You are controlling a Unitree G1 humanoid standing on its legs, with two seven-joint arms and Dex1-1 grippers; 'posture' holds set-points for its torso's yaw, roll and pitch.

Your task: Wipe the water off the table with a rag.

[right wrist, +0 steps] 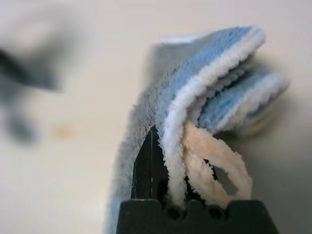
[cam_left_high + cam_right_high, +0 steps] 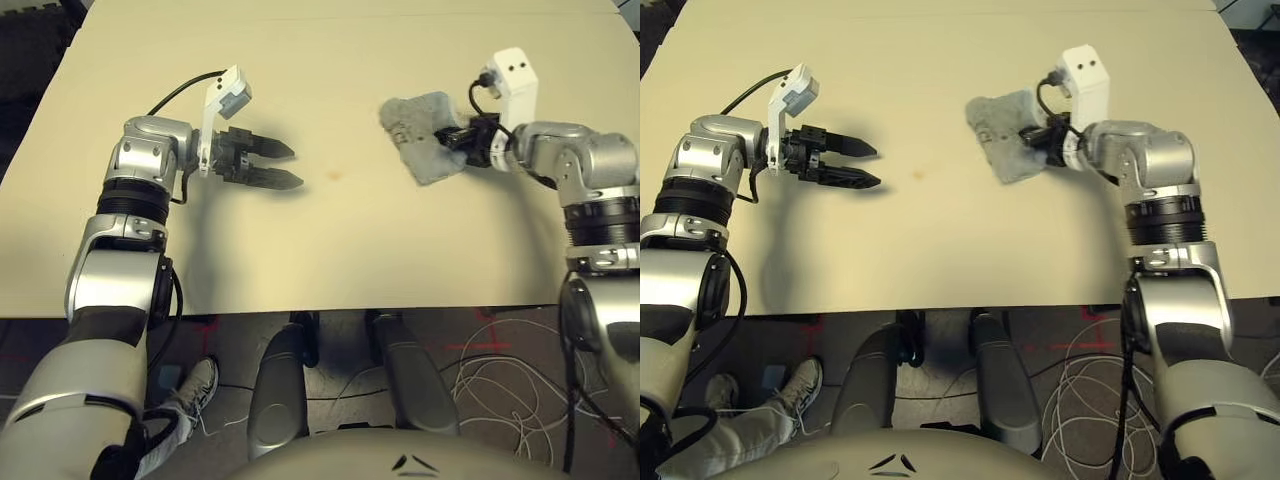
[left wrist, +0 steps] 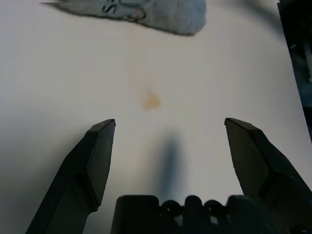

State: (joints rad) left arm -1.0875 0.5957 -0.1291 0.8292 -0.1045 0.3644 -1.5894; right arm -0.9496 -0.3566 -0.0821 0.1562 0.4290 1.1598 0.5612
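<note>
rag (image 2: 425, 135) — grey-blue, folded, whitish hem | right tool (image 2: 452, 138) clamps it | left tool (image 2: 282, 165) wide

Below the counter's near edge, a dark floor (image 2: 480, 330) with red line markings, loose white cables (image 2: 500, 375), and a person's grey sneaker (image 2: 195, 390)

Place: a robotics lab or test room, as far as I can judge.
Surface: I stand at a plain pale beige surface (image 2: 330, 250), matte and bare like a test bench.
Floor: dark, with red marks (image 2: 480, 345) under the near edge of the surface.
Cabling: loose white cables (image 2: 500, 375) lie coiled on the floor by my right side.
Person: someone's grey sneaker (image 2: 195, 388) and trouser leg show by my left arm.
</note>
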